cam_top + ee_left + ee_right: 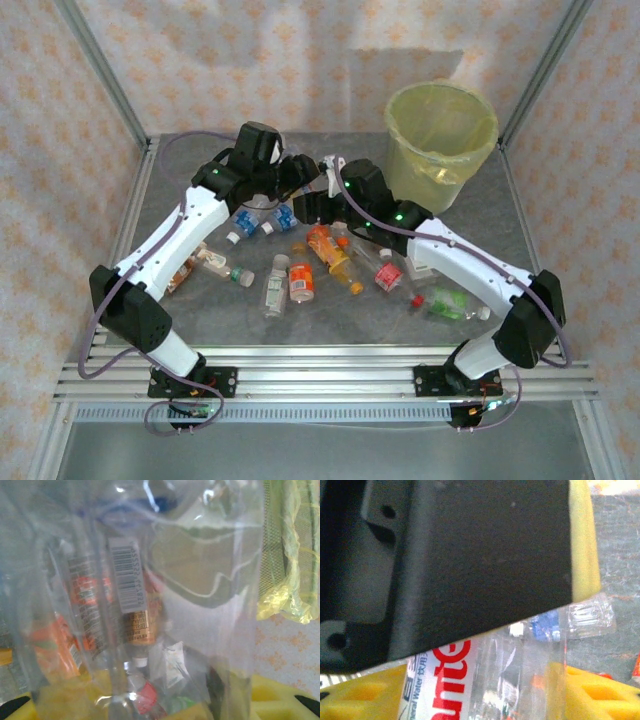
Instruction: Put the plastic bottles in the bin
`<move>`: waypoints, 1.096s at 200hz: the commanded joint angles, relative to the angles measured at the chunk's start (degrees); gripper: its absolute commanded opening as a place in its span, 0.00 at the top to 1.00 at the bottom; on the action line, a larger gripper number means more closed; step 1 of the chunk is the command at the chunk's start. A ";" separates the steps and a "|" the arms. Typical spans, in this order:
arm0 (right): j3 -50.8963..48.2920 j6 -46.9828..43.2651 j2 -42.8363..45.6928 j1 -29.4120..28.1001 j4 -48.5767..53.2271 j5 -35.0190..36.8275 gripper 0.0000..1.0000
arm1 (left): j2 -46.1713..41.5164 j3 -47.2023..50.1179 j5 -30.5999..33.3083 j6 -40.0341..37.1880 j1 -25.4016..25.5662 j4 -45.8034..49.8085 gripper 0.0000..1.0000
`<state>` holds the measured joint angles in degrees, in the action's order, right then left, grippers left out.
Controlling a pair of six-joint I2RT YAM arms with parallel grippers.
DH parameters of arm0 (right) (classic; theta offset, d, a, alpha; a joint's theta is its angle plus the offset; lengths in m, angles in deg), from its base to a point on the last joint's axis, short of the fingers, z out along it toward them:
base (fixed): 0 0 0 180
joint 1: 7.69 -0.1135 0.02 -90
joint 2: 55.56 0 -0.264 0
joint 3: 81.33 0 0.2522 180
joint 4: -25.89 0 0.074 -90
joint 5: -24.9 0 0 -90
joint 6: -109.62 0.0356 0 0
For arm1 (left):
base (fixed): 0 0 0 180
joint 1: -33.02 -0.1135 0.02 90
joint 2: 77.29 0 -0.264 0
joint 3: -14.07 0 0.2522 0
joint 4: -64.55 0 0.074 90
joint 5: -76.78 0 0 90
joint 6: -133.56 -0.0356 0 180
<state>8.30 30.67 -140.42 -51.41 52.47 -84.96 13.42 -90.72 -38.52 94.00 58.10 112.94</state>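
Flanking bottle (470,680), seemingly touching: right fingers (362,696)

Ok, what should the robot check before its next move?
1. Left gripper half open around the clear bottle: ok.
2. Red-lettered bottle between the right gripper fingers: ok.
3. Right grip tight: cannot tell.
4. Space between the two grippers: not ok, they crowd each other.
5. Bin upright, mouth open: ok.
6. Table emptied: not ok, many bottles lie there.
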 commanded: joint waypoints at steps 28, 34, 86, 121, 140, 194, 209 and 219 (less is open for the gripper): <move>0.97 -0.22 0.95 -0.26 -3.60 2.14 0.67 | -2.68 0.45 0.85 -1.59 0.23 -0.22 0.24; 0.83 -0.07 1.26 -0.31 -3.51 2.38 0.68 | -2.94 0.41 1.44 -1.43 0.15 -0.46 0.16; 0.79 0.56 4.55 -0.23 2.21 11.17 0.74 | -8.63 -3.53 2.79 -1.32 -5.10 -3.64 0.00; 4.04 -0.82 6.37 2.40 7.28 17.04 0.75 | -15.53 -2.66 4.61 -2.44 -11.70 -4.09 0.00; 10.22 -1.29 5.48 5.41 12.98 19.84 0.78 | -19.14 -0.43 9.04 -4.66 -13.39 -2.81 0.00; 35.81 -1.49 -4.54 17.41 32.26 23.37 0.79 | -26.09 7.01 21.42 -10.27 -14.01 -1.82 0.00; 41.04 -1.38 -7.77 20.39 35.13 22.79 0.80 | -26.89 8.48 25.14 -11.09 -14.01 -1.24 0.00; 43.73 -1.79 -9.72 21.95 36.15 22.59 0.80 | -27.30 9.44 27.07 -11.39 -14.01 -1.31 0.00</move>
<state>46.66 29.84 -145.45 -32.51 79.18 -63.71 -12.96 -83.64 -19.85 85.93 44.57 110.45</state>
